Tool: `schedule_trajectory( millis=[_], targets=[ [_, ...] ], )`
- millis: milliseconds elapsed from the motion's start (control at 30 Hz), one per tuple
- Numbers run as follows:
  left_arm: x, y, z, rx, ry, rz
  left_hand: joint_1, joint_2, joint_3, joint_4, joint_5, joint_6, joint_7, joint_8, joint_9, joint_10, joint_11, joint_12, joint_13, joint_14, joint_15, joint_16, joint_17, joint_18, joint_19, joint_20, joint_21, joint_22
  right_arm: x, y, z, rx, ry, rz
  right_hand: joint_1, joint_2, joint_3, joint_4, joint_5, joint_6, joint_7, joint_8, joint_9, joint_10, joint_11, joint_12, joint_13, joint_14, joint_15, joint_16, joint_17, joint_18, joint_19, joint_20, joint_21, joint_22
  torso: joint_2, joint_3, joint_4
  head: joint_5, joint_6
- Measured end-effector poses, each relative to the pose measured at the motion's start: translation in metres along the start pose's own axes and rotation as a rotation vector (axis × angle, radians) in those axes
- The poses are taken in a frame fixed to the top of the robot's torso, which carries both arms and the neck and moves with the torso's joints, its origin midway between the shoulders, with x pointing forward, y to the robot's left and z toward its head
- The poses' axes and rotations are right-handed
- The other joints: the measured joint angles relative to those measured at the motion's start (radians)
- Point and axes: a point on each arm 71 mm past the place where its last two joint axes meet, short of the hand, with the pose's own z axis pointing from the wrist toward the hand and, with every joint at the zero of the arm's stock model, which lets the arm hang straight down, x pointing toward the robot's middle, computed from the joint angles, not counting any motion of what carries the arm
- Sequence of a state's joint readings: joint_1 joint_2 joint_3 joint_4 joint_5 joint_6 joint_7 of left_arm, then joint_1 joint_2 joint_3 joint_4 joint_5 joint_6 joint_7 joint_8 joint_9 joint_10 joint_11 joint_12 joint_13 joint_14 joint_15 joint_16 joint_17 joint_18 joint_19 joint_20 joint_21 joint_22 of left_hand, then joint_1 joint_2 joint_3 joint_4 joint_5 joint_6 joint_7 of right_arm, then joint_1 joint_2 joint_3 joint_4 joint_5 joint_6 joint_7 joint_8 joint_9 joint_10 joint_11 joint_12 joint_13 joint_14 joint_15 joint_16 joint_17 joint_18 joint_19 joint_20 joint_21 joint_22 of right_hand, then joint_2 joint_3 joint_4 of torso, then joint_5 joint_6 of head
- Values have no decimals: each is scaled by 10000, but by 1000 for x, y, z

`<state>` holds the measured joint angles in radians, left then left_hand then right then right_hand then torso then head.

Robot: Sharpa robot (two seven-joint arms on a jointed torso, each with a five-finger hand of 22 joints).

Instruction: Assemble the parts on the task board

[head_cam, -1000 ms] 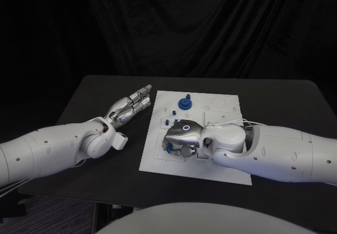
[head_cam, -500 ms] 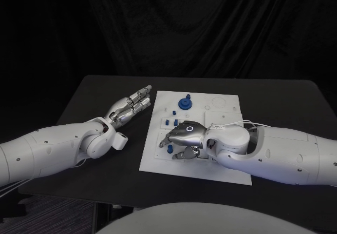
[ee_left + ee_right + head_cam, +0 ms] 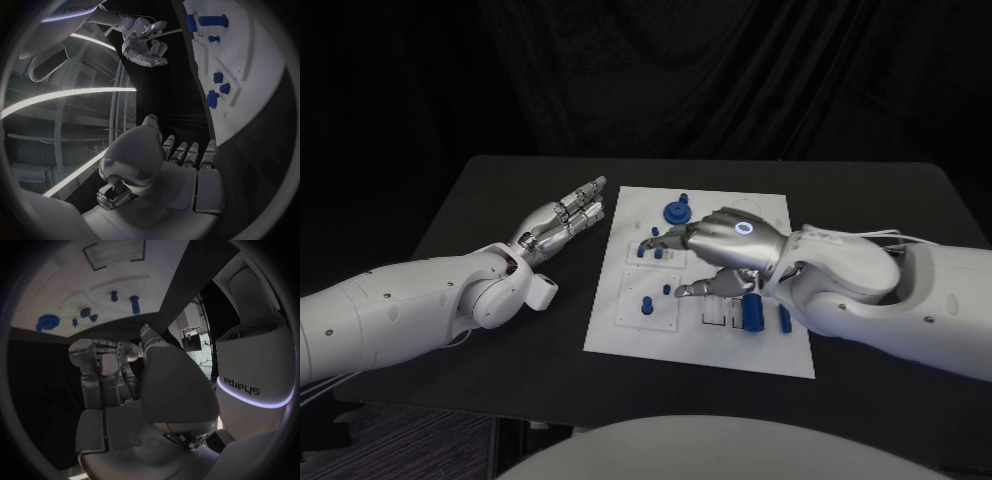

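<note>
Black bench (image 3: 877, 200) w/ dark curtain behind. White task board (image 3: 625, 330) sitting mid-bench, roughly btwn the two arms. Left hand (image 3: 567, 222) stretched out above the bench just beside the board's left edge, fingers (image 3: 593, 190) straight & close together, holding nothing; same in left wrist view (image 3: 181, 155), fingers pointing along the board's edge. Right hand (image 3: 718, 250) hovering over the board's middle, fingers (image 3: 692, 290) curled downward w/ nothing visible in them; in right wrist view (image 3: 112, 385) fingers bent in, nothing seen btwn them. Blue parts on the board: round knob-like part (image 3: 676, 211) near the far edge, small pegs (image 3: 646, 248) just by the right hand's fingertips, another small part (image 3: 648, 302) nearer the front left, and blue cylinder (image 3: 751, 315) on its side plus a thinner one (image 3: 783, 318) right under the right wrist. Can't tell if right fingertips touch the board.
</note>
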<state>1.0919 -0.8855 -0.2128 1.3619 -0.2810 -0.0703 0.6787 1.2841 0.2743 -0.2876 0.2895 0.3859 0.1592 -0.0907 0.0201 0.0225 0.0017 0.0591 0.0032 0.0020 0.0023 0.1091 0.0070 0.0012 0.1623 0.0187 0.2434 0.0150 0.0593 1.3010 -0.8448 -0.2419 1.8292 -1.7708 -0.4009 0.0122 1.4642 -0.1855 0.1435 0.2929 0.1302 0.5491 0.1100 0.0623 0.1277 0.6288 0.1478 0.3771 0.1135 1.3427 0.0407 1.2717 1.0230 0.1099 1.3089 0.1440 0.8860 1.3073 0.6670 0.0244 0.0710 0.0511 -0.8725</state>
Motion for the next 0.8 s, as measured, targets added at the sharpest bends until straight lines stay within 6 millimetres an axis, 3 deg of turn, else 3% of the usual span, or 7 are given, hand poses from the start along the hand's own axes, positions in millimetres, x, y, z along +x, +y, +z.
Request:
schedule_trajectory(
  millis=[167, 200, 267, 400, 533, 700, 800],
  targets=[
    [-2, 0, -2, -16, -42, 18, 0, 0, 0, 0, 0, 36, 35, 0, -1, 0, -1, 0, 1, 0, 0, 0, -3, -1, 0, 0, 0, 8, -39, -16, -28, 580, -1229, 165, -111, 421, 178, -153, 144, 1316, 201, 392, 196, 1240, -327, 1916, 848, 28, -28, 21, 20, -1, 52, -51, 84, 0, -2, -16, -7, 10, 0],
    [-2, 0, -2, -16, -43, 18, 0, 0, 0, 0, 0, 35, 35, 0, -1, 0, 0, 0, 1, 0, 0, 0, -3, -1, 0, 0, 0, 9, -42, -19, -33, 721, -1273, 240, -36, 597, 218, -347, 555, 2258, 247, 816, 430, 2313, -743, 3982, 2092, -42, -408, -111, -220, -1, 19, -261, -99, 0, -2, -18, -11, 4, 0],
    [-2, 0, -2, -17, -48, 19, 74, -41, 19, -19, 64, 35, 35, 0, -1, 0, 0, 0, 1, 0, 0, 0, -4, 0, 0, 0, 0, 8, -45, -26, -43, 1071, -1264, 402, -176, 867, 264, -408, 809, 2971, 149, 1118, 665, 2446, -987, 6288, 4021, 91, -646, -114, -174, 0, 136, -497, 15, 0, -3, -24, -16, -38, 0],
    [-1, -1, -3, -11, -48, 15, 108, -24, 27, -27, 110, 70, 70, 0, 11, 0, -1, 0, 2, 0, 0, 0, -3, -1, 0, 0, 0, 20, -44, -44, -62, 2116, -579, 778, -1525, 1315, 40, -125, 1393, 4301, -288, 2146, 1532, 7833, -1438, 11000, 11388, 1182, -952, 2097, 2702, -476, 1480, -905, 3704, 8, 1, -34, -35, -101, 0],
    [-1, -1, -3, -8, -54, 13, 159, -78, 27, -27, 116, 109, 109, 0, 11, 0, -1, 0, 3, 0, -1, 0, -3, -1, 0, 0, 0, 22, -34, -58, -79, 3413, 568, 1178, -3508, 1624, -365, -34, 1004, 4403, -390, 2837, 2300, 8349, -1531, 11852, 11935, 1262, -1032, 2672, 2851, -653, 1567, -993, 5105, 7, 13, -35, -35, -125, 0],
    [-3, -1, -5, -22, -103, 39, 158, -79, 55, 2, 116, 108, 108, 0, 11, 0, -1, 0, 3, 0, 0, 0, -2, 0, 0, 0, 0, 22, -14, -66, -97, 4941, 1849, 1819, -4001, 1631, -375, -23, 936, 4141, -527, 3659, 3290, 8381, -1580, 11912, 11946, 1253, -1117, 2698, 2851, -716, 1565, -1064, 5636, 7, 18, -30, -35, -108, 0],
    [-4, -1, -6, -30, -129, 54, 187, -50, 55, 2, 146, 108, 108, 0, 11, 0, -1, 0, 4, 0, -1, 0, -2, 0, 0, 0, 0, 21, -8, -66, -101, 5467, 2238, 2035, -4405, 1616, -372, -24, 857, 3811, -717, 4797, 4630, 8369, -1813, 11912, 11946, 1225, -1310, 2648, 2851, -714, 1581, -1227, 6019, 7, 20, -21, -37, -94, 0]
  ],
)
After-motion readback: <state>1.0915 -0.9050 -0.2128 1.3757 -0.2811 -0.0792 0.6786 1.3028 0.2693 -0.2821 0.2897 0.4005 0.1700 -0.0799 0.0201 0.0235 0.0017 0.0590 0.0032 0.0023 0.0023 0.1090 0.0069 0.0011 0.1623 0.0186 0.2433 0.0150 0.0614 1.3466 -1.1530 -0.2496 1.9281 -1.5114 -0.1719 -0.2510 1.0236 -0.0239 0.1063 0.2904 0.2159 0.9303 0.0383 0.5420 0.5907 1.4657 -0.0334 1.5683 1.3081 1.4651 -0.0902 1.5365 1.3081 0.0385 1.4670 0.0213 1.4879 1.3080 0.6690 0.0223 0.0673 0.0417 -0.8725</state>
